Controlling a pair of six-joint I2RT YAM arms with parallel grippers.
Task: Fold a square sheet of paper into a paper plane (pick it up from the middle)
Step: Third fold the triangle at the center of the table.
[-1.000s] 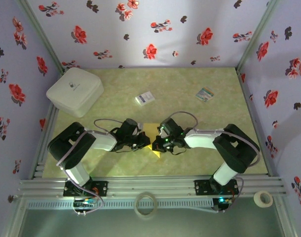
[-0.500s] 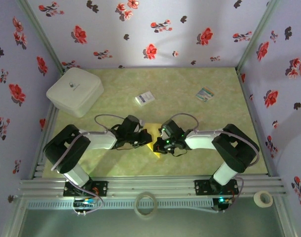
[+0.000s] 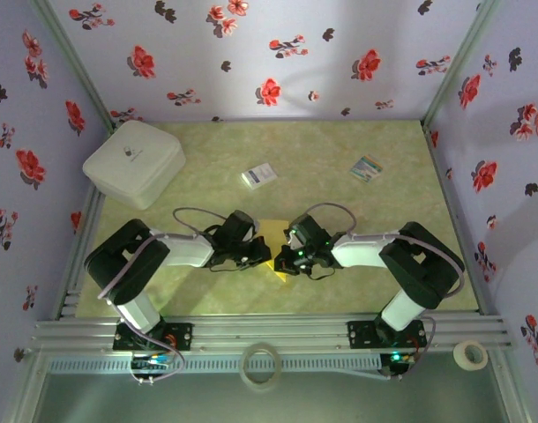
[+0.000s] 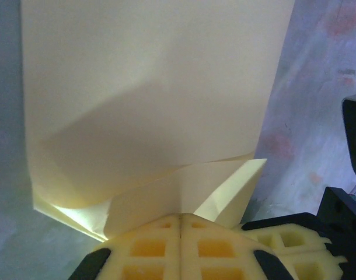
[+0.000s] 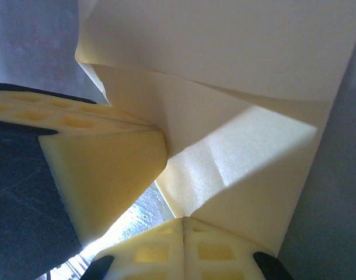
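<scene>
The square sheet of paper [image 3: 271,231], pale yellow and partly folded with diagonal creases, lies on the table between my two grippers near the middle of the front. My left gripper [image 3: 262,256] is shut on its lower folded edge; in the left wrist view the paper [image 4: 143,87] rises from the closed gripper [image 4: 181,217]. My right gripper [image 3: 288,257] faces it from the right, also shut on the paper [image 5: 236,52] at its gripper tip [image 5: 184,220]. The two grippers are almost touching; a left finger [image 5: 102,169] shows close by in the right wrist view.
A white square box [image 3: 134,162] stands at the back left. A small white card with blue print [image 3: 259,174] and a striped card [image 3: 367,167] lie behind the grippers. Two tape rolls [image 3: 259,365] [image 3: 469,354] sit on the front ledge. Flowered walls enclose the table.
The left wrist swung slightly back and then forward again, shifting the paper a little. Both grippers stayed shut on the paper and close together.
</scene>
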